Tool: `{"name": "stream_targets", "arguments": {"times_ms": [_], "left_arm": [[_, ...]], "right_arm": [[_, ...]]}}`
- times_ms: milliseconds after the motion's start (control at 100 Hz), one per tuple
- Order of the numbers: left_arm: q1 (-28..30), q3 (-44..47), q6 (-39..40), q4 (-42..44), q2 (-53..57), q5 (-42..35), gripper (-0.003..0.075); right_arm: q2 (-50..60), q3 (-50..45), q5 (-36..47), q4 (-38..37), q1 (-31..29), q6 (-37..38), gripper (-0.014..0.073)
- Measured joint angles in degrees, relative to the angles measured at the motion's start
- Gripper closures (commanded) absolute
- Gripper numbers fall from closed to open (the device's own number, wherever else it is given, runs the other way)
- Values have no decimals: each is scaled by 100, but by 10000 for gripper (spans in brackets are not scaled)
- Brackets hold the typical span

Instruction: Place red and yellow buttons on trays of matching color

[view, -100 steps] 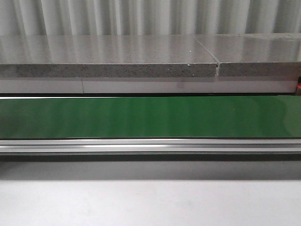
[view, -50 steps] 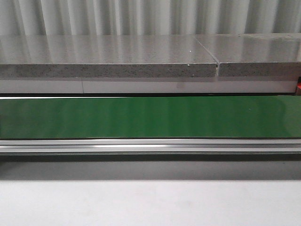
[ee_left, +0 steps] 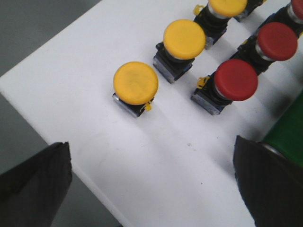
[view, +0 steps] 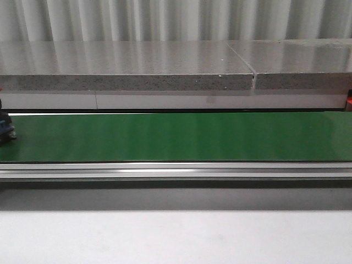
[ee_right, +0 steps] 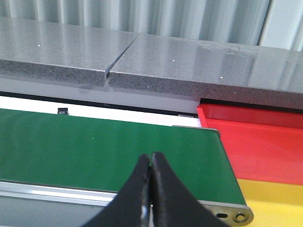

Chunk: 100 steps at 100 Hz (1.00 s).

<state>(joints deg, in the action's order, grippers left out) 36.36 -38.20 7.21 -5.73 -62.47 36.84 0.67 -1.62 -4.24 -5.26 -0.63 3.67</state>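
Left gripper (ee_left: 151,189) spread wide above white board (ee_left: 71,71); nearest round yellow-capped push button (ee_left: 136,83) lies just ahead between fingers, red-capped button (ee_left: 235,79) beside it. Right gripper (ee_right: 150,189) pinched closed, empty, over green conveyor belt (ee_right: 94,146), red tray (ee_right: 255,137) and yellow tray (ee_right: 274,198) at belt end. Left arm nearer.

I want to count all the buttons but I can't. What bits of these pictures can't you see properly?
- Left wrist view: the third yellow button and a red one are cut off by the edge.
- Front view: a dark thing on the green belt is cropped at the left edge; cannot tell what.
- Right wrist view: red tray and yellow tray run off frame.
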Motion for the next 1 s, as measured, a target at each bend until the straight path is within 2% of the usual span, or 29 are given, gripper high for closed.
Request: {"name": "stream_targets", "arguments": {"times_ms": [410,1000], "left_arm": [[146,134,98,21,-551,-381,69],[146,-789,107,35,-2352,-492,69]], "right_arm": [[0,0,0,0,0,0,662],[0,0,0,0,0,0,662]]}}
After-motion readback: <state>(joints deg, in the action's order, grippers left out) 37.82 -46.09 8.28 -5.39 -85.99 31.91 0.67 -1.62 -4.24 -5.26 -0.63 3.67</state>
